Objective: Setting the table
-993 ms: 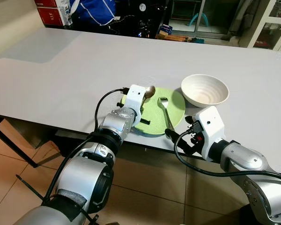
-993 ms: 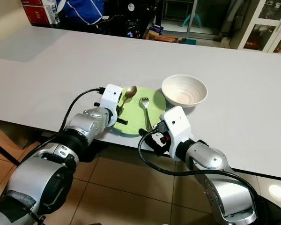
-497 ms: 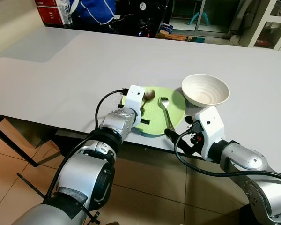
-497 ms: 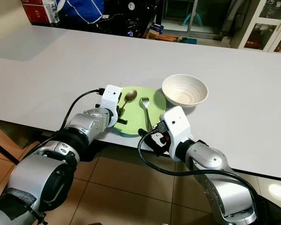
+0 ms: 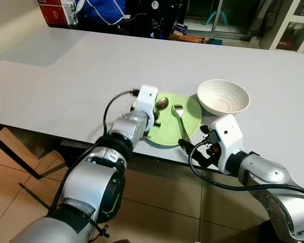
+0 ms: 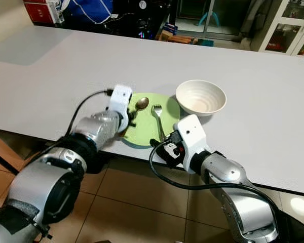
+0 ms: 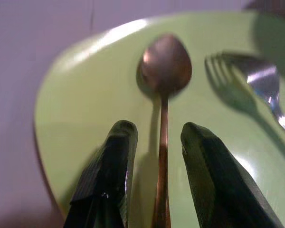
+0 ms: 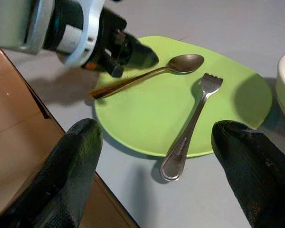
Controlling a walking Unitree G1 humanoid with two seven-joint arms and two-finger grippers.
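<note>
A green plate (image 5: 164,130) lies at the table's near edge. A bronze spoon (image 5: 162,103) and a silver fork (image 5: 179,119) rest on it, and the spoon's handle reaches past the plate's left rim. My left gripper (image 5: 154,114) hovers low over the plate's left side. It is open, with one finger (image 7: 118,156) on each side of the spoon handle (image 7: 161,142) and a gap on both sides. My right gripper (image 5: 193,152) is wide open just off the table edge, below the fork's handle (image 8: 175,156). A white bowl (image 5: 223,97) stands right of the plate.
The grey table (image 5: 81,76) stretches wide and bare to the left and behind the plate. Dark furniture, red boxes (image 5: 55,12) and a glass cabinet (image 5: 294,25) stand beyond its far edge. Tiled floor (image 5: 20,172) lies below the near edge.
The spoon's bowl has come down from beside the left gripper onto the plate. The left wrist has shifted slightly farther over the table. The right arm has stayed put.
</note>
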